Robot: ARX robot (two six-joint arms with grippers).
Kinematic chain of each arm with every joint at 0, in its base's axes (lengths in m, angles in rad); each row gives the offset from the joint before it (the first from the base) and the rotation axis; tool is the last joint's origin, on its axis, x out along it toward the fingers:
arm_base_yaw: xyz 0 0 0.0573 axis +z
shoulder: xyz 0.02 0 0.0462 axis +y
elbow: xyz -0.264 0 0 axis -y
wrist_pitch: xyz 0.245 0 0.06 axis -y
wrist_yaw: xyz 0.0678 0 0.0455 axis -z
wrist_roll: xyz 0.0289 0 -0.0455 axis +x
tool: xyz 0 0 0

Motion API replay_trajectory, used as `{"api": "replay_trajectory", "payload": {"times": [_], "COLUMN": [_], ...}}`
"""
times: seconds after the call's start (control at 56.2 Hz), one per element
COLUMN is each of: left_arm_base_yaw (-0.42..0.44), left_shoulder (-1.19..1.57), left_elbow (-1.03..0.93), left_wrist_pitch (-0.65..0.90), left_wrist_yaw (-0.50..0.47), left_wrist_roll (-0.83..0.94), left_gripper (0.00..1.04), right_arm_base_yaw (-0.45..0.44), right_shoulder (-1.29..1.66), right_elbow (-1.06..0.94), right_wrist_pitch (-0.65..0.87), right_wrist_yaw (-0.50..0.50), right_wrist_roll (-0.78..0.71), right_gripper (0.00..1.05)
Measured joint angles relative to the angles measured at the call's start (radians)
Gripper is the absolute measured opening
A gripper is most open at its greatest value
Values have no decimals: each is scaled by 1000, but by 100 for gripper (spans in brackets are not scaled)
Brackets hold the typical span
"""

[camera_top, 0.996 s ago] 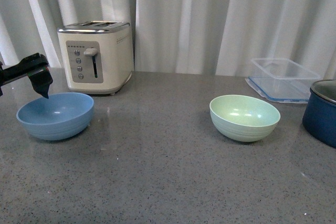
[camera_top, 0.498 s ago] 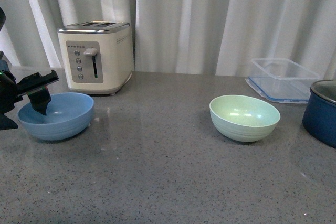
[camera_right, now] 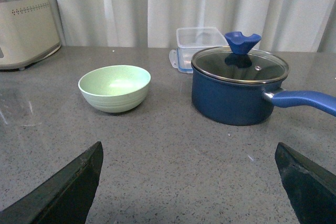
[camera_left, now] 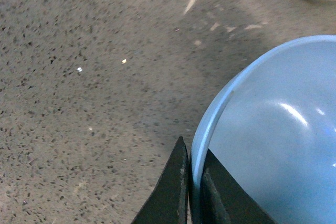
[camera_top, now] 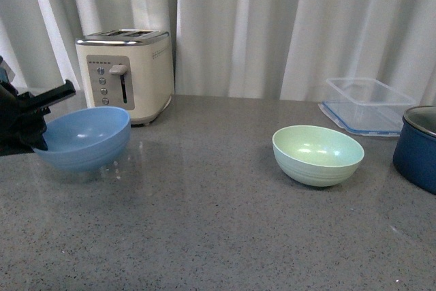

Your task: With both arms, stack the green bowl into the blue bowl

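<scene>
The left gripper (camera_top: pixel 37 119), its fingers (camera_left: pixel 173 192) pinching the left rim of the blue bowl (camera_top: pixel 85 138), is lifting the bowl clear of the grey countertop (camera_top: pixel 204 223) and tipping it slightly; half a second ago it was sitting flat in front of the toaster (camera_top: pixel 126 73). The green bowl (camera_top: pixel 318 155) is staying upright on the counter to the right, near the navy pot (camera_right: pixel 239 90), while the right gripper (camera_right: pixel 188 150) is hovering spread wide, holding nothing

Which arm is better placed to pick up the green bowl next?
Right. Its gripper is open, and the green bowl sits ahead of it, on the robot's right side. The left gripper is shut on the blue bowl's rim.
</scene>
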Motion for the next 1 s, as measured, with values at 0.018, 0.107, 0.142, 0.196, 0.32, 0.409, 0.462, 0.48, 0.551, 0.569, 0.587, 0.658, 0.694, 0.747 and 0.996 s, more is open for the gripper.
{"api": "replay_trajectory", "payload": {"times": [0.018,0.107,0.142,0.196,0.32,0.409,0.462,0.48,0.551,0.569,0.587,0.658,0.694,0.747,0.996], "left_arm_base_yaw": [-4,-43,-61,-89,-172,-229,-251,-261,-289,-292,-294,-315,-319,-323,-343], "left_shoulder": [-5,-40,-49,-55,-51,-32,-19,-13,16,19,24,61,72,89,175], "left_elbow": [0,5,11,21,56,86,100,108,132,136,139,158,161,168,217], "left_wrist_pitch": [0,1,1,1,0,-6,-10,-13,-18,-19,-19,-26,-27,-32,-41], "left_wrist_yaw": [0,2,2,2,2,-5,-10,-11,-21,-22,-24,-32,-36,-36,-51], "left_wrist_roll": [0,0,0,2,3,7,8,9,12,13,13,15,16,15,14], "left_gripper": [4,4,4,4,4,4,4,4,4,4,4,4,4,4,4], "right_arm_base_yaw": [0,0,0,0,0,0,0,0,0,0,0,0,0,0,0], "right_shoulder": [0,0,0,0,0,0,0,0,0,0,0,0,0,0,0], "right_elbow": [0,0,0,0,0,0,0,0,0,0,0,0,0,0,0], "right_wrist_pitch": [0,0,0,0,0,0,0,0,0,0,0,0,0,0,0], "right_wrist_yaw": [0,0,0,0,0,0,0,0,0,0,0,0,0,0,0], "right_wrist_roll": [0,0,0,0,0,0,0,0,0,0,0,0,0,0,0], "right_gripper": [95,95,95,95,95,95,95,95,95,95,95,95,95,95,95]}}
